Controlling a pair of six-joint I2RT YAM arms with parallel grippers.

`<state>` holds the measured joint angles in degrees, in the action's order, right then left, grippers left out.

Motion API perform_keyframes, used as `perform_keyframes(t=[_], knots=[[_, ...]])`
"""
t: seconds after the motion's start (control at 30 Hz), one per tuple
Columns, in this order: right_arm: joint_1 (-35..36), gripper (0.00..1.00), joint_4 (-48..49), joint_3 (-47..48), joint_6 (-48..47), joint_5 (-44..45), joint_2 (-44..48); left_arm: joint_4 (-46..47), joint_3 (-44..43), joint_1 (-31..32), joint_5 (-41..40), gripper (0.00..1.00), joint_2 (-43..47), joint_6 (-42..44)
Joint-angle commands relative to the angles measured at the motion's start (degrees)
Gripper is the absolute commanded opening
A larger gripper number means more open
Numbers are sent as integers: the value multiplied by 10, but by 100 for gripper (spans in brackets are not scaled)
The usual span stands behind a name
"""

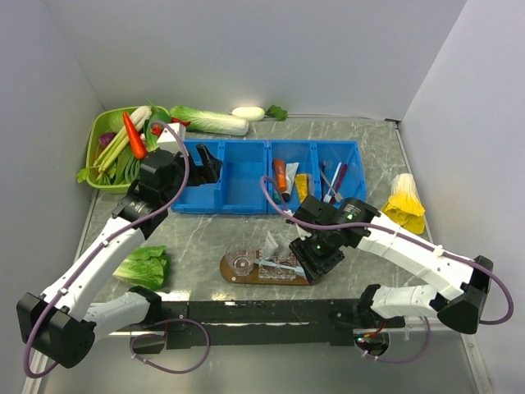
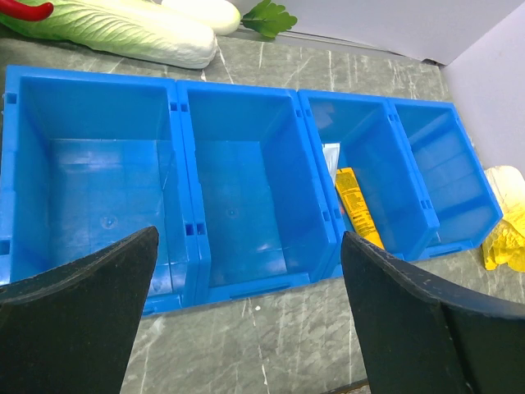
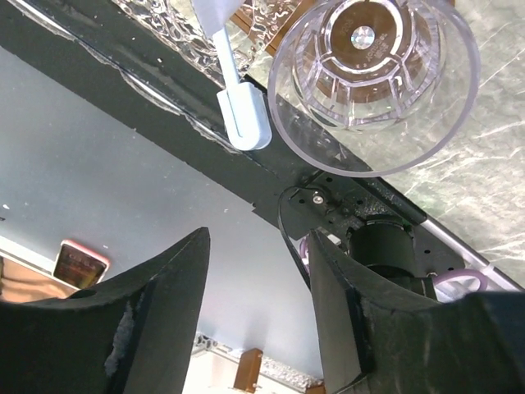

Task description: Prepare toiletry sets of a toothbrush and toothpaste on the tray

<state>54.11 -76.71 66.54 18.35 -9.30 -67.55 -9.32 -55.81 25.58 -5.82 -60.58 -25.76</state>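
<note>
On tray (image 1: pixel 230 277), clear cup (image 3: pixel 373 82), toothbrush (image 3: pixel 244 119)

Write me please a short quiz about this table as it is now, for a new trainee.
1. True or false: the left tool is open above the blue bins.
2. What stands on the left end of the tray? A. a clear cup B. a soap bar C. a comb
3. Fill in: counting from the robot's left, the yellow tube lies in the ___ bin.
Key: 1 true; 2 A; 3 third.
</note>
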Motion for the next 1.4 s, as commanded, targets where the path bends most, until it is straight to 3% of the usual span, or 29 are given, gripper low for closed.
perform_keyframes(t=[0.0,0.57,1.37], knots=[[-2,60,-36,23,3,16,30,12,0,-3,7,97,14,-3],[-2,54,244,-142,29,26,210,13,0,-3,8,97,13,-2],[38,51,266,-187,27,75,192,13,1,-3,8,97,12,1]])
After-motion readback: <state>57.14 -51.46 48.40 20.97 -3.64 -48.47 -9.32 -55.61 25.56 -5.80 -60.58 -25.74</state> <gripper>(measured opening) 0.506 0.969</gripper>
